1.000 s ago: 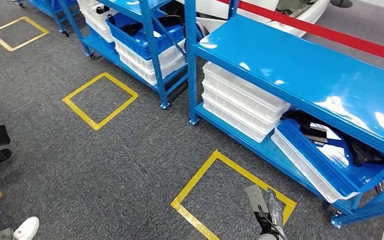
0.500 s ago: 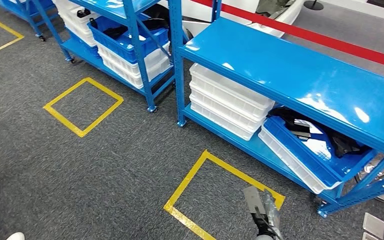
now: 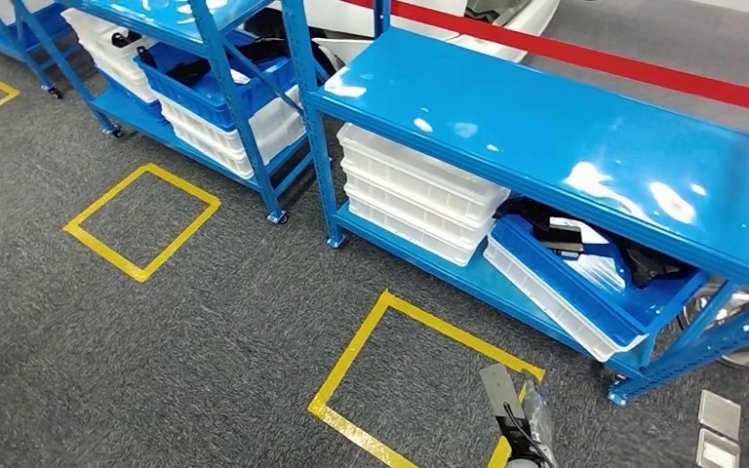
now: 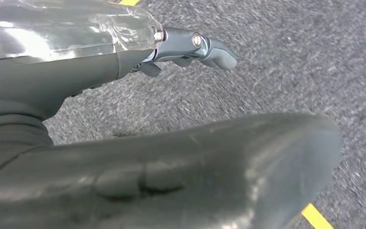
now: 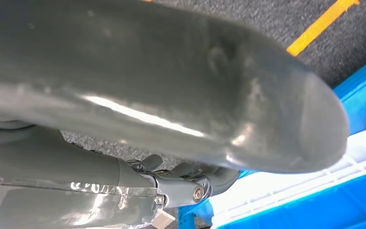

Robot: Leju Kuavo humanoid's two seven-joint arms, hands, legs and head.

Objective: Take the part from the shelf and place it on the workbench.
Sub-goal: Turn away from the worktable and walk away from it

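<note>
Nearest to us, our right hand (image 3: 519, 429) hangs low at our side over the grey carpet (image 3: 205, 331), just past the corner of a yellow taped square (image 3: 419, 375). In the right wrist view the right hand (image 5: 181, 183) has its fingers stretched out open with nothing between them. Our left hand (image 4: 190, 47) hangs over bare carpet, its fingers stretched out and apart, gripping nothing.

Ahead and to the right of the right hand stands the blue shelf (image 3: 566, 136). On its lower level a blue tray (image 3: 571, 283) sits tilted on a white crate, and in it lie the black parts (image 3: 546, 229), the nearest dark pieces well apart from our hand. Left of the tray is a stack of white crates (image 3: 414, 195). Farther off, beyond the left hand, another blue rack (image 3: 205, 68) carries more bins.

We judge the parts to be stiff moulded pieces, fairly light, perhaps smooth and a little slippery. They overlap, so we should grip one across its narrow middle, lifting clear of its neighbours and the tray's rim.
</note>
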